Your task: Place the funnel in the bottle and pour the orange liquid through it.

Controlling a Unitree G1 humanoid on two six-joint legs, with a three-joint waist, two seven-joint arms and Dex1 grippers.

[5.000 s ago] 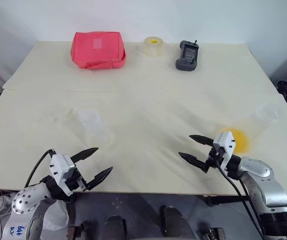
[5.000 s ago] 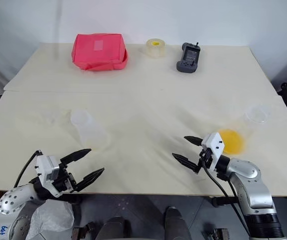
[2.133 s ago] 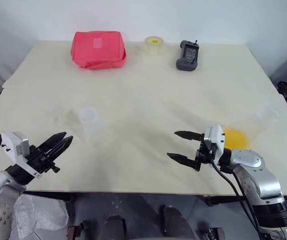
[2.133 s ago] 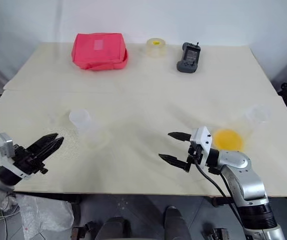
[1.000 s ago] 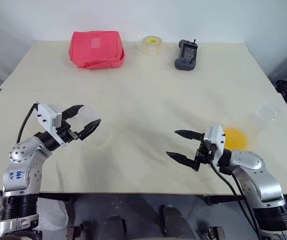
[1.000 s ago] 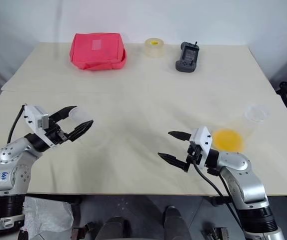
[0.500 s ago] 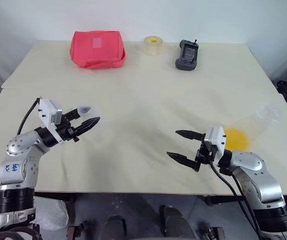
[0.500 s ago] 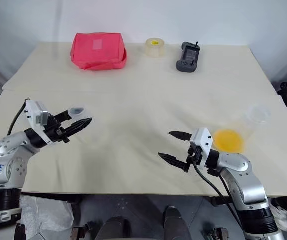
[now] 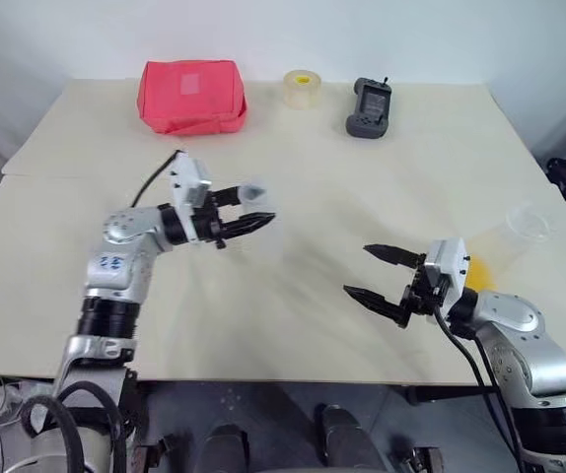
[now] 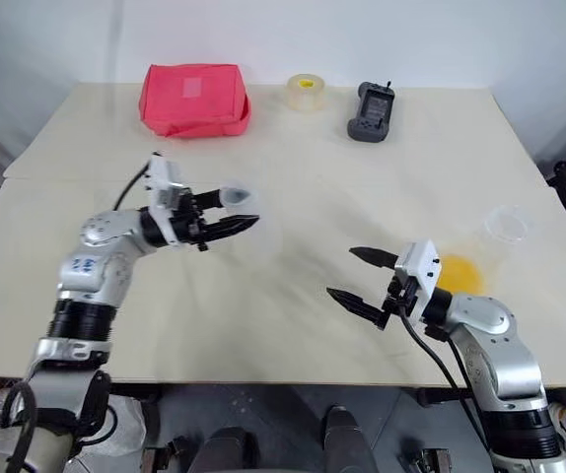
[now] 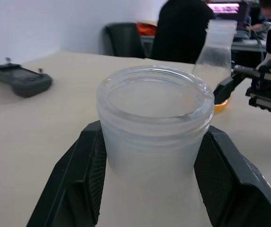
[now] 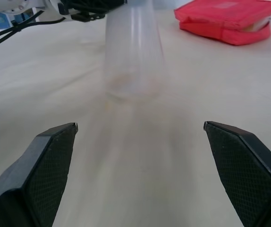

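Left claw [image 9: 248, 206] grips the clear, round-mouthed bottle [image 11: 154, 142]; right claw [image 9: 380, 275] gapes empty.

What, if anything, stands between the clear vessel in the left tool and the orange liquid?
Only the right tool, open, close beside the orange liquid; nothing else visible lies between it and the clear vessel.

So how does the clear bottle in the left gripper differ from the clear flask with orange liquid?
The clear bottle is gripped at its neck by the left gripper; the clear flask stands free beside the open right gripper. The bottle looks empty; the flask holds orange liquid at its base. Both are colourless and see-through.
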